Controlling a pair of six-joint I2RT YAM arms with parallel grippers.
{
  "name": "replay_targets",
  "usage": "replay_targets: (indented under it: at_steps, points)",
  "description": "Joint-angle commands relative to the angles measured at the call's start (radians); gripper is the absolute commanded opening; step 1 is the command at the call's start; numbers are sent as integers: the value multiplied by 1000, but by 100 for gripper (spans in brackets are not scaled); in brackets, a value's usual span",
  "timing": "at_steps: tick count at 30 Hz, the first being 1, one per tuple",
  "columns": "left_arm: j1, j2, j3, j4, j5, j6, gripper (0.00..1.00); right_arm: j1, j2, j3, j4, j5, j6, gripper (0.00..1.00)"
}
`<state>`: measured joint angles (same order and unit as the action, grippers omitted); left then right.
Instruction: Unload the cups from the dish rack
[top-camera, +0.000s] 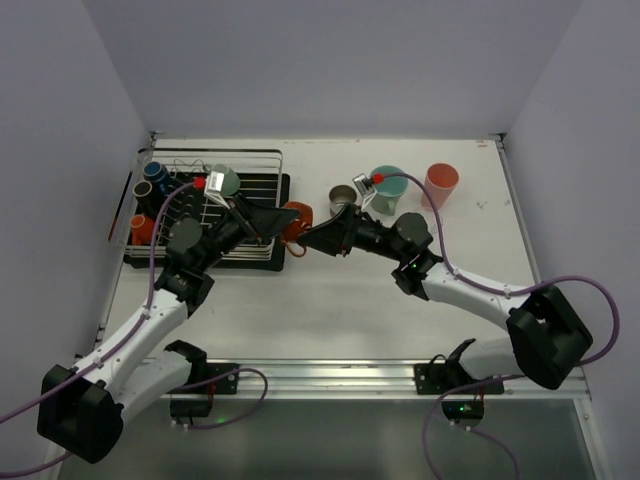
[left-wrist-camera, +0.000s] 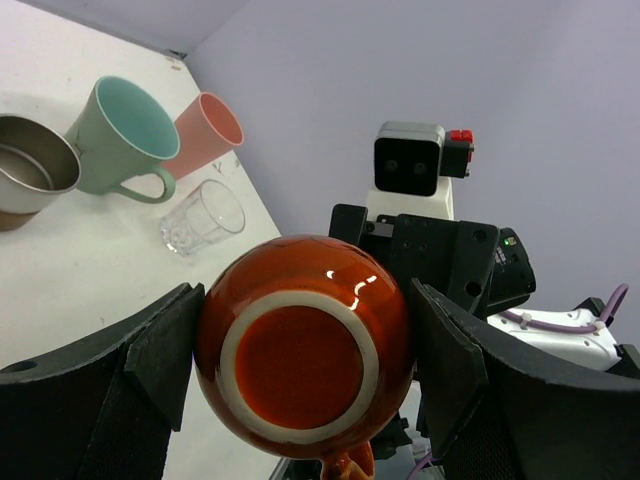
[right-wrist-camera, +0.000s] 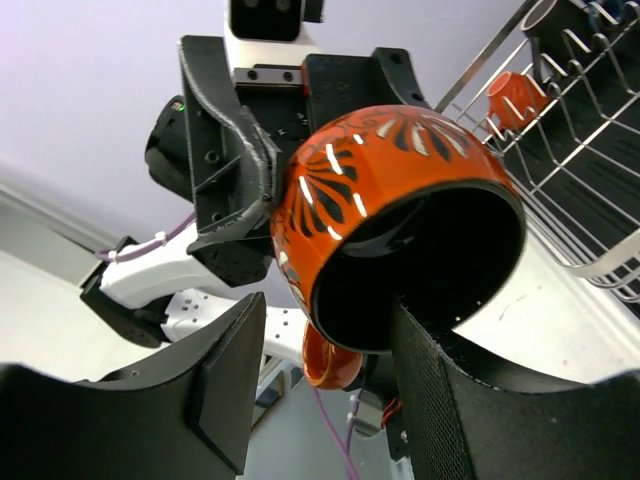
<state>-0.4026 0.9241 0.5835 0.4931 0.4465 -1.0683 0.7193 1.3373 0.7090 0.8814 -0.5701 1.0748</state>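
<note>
My left gripper (top-camera: 283, 224) is shut on an orange mug (top-camera: 296, 222) with a black leaf pattern, held sideways in the air just right of the dish rack (top-camera: 255, 158). In the left wrist view both fingers press the mug's sides (left-wrist-camera: 305, 345), its base facing the camera. My right gripper (top-camera: 312, 238) is open at the mug's mouth. In the right wrist view the mug's lower rim (right-wrist-camera: 390, 220) lies between its spread fingers (right-wrist-camera: 230, 370), and the left one stands apart from it. A blue cup (top-camera: 153, 172), an orange cup (top-camera: 141, 228) and a teal mug (top-camera: 222, 180) sit in the rack.
On the table right of the rack stand a metallic cup (top-camera: 342, 196), a teal mug (top-camera: 387, 185) and a pink tumbler (top-camera: 441, 182). A clear glass (left-wrist-camera: 203, 216) stands upright beside them in the left wrist view. White walls close in the table on three sides.
</note>
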Motion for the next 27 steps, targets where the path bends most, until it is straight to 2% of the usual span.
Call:
replay_targets:
  at_steps: [1,6,9,12,13,14,15,16,17,18,19,20,21,23,24,25,26,27]
  points:
    - [-8,-16,1,104,23,-45,19,9,20,44,152,-34,22,54]
    - [-19,-10,-10,122,31,-62,20,9,52,70,121,-20,-9,51]
    - [-30,-4,-11,124,29,-64,25,9,75,87,148,-25,-10,41]
    - [-33,-8,-14,122,27,-62,41,9,79,73,200,-24,16,21]
    - [-33,-10,-10,118,24,-59,52,9,73,64,202,-13,14,16]
    - [-33,-13,-7,90,21,-41,57,9,66,58,200,-7,8,5]
    - [-33,-16,1,63,5,-24,62,11,47,43,189,-1,1,2]
    - [-33,-24,25,32,-8,-3,72,11,33,32,177,4,-19,0]
    - [-31,-31,44,-58,-21,57,76,9,16,21,160,9,-35,0]
    - [-31,-47,65,-117,-66,95,80,9,-3,3,93,9,-55,0]
    - [-31,-54,119,-243,-92,134,85,9,-47,-3,36,16,-112,0]
    - [-31,-60,149,-308,-161,222,89,8,-73,-11,-26,27,-149,0]
    - [-31,-71,214,-380,-195,269,93,9,-131,-8,-192,62,-235,0]
    - [-31,-82,269,-563,-289,394,96,9,-188,10,-393,128,-330,0]
    - [-31,-91,312,-615,-320,436,97,9,-231,23,-588,166,-419,0]
    - [-31,-96,331,-708,-353,509,98,8,-246,36,-687,247,-456,0]
    - [-31,-108,343,-747,-420,545,98,9,-259,61,-770,292,-493,0]
    - [-31,-117,352,-781,-443,582,98,8,-266,73,-926,341,-553,0]
